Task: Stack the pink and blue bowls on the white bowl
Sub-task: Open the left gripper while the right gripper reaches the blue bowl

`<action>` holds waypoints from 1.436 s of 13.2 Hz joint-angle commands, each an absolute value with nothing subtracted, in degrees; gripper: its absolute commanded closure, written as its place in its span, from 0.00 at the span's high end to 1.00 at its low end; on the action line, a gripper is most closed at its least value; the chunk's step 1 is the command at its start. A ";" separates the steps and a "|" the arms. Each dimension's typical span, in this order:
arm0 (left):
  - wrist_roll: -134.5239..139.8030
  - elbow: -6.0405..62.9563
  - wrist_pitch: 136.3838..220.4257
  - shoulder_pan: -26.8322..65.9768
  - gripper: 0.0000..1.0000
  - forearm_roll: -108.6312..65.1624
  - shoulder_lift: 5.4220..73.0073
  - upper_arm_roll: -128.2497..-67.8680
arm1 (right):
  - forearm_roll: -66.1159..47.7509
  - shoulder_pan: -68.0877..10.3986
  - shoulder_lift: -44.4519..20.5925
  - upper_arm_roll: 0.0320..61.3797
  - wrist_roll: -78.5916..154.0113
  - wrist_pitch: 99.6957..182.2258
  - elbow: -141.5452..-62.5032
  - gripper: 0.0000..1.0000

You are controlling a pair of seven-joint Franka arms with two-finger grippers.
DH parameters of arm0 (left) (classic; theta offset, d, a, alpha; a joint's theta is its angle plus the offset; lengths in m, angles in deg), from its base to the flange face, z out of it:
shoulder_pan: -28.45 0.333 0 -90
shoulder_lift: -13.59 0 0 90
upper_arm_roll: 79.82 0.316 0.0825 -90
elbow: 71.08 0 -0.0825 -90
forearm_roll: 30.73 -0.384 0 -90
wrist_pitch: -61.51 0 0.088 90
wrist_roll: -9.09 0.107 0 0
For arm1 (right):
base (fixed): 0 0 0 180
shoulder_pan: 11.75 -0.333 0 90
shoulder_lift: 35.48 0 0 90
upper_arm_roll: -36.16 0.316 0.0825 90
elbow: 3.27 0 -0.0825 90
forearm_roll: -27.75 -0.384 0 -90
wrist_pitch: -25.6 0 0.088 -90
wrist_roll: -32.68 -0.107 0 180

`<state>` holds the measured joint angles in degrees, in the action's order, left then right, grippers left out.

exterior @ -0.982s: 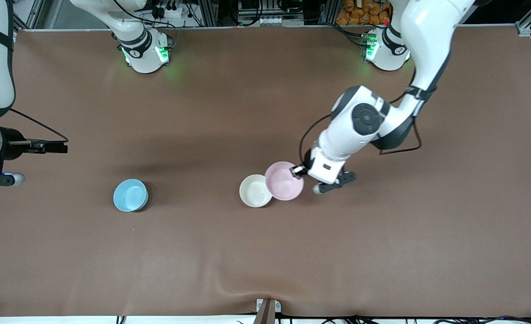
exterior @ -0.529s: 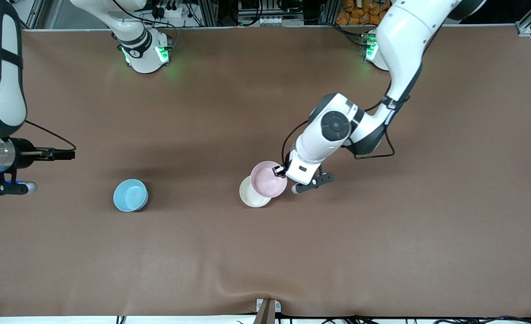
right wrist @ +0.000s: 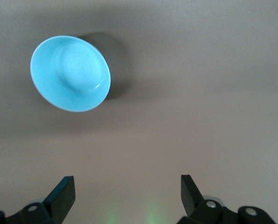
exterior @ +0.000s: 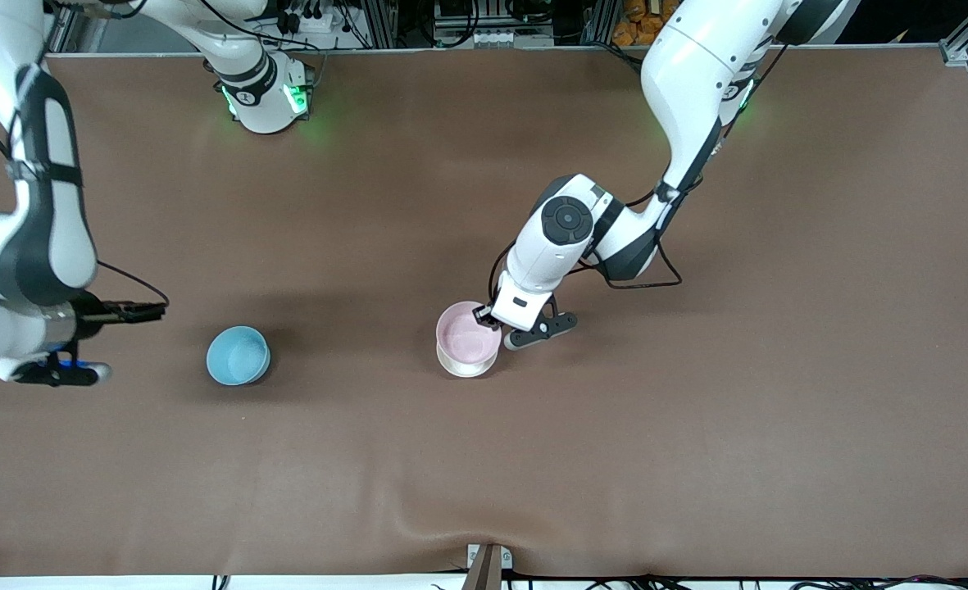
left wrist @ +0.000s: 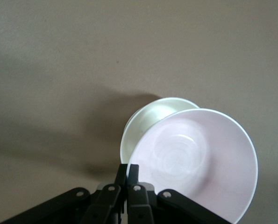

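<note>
The left gripper (exterior: 488,319), near the centre of the front view, was clamped on the rim of the pink bowl (exterior: 467,334), held over the white bowl (exterior: 465,365) and seemingly not yet seated in it; the blue bowl (exterior: 238,355) sat at centre left on the brown table (exterior: 697,426); the right gripper (exterior: 149,311), fingers spread apart, hovered at the left edge beside it.

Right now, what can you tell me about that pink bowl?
The pink bowl is small, round, plain and glossy, pale pink inside, upright. The left gripper is shut on its rim and holds it over the white bowl, whose rim peeks out beneath it. Whether the two bowls touch cannot be told. Both are toward the middle of the brown table, well apart from the blue bowl.
</note>
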<state>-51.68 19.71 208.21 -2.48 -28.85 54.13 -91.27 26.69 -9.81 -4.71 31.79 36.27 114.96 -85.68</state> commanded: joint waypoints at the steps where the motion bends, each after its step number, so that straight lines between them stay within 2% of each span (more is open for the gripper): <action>1: -51.38 17.95 209.51 -3.45 0.00 -28.97 56.04 -90.55 | 26.52 -9.81 -0.78 32.29 36.02 116.47 -83.07 1.00; 10: -51.38 15.67 209.86 -4.16 0.00 -29.06 58.77 -90.02 | 26.34 -11.31 3.36 32.64 36.11 122.53 -83.16 1.00; 11: -51.38 15.67 209.86 -4.07 0.28 -29.06 58.77 -90.02 | 26.34 -11.65 3.54 32.55 36.11 123.68 -83.33 1.00; 13: -51.55 15.67 209.86 -4.07 0.65 -29.32 58.68 -90.02 | 26.52 -12.80 4.59 32.55 35.76 124.30 -83.68 1.00; 14: -51.55 15.67 209.86 -4.07 1.00 -29.58 58.51 -89.93 | 26.69 -12.80 5.21 32.55 35.75 124.22 -83.69 1.00; 19: -51.56 15.76 207.86 -2.32 1.00 -32.73 55.09 -89.75 | 27.13 -13.33 7.14 32.55 35.58 125.79 -83.77 1.00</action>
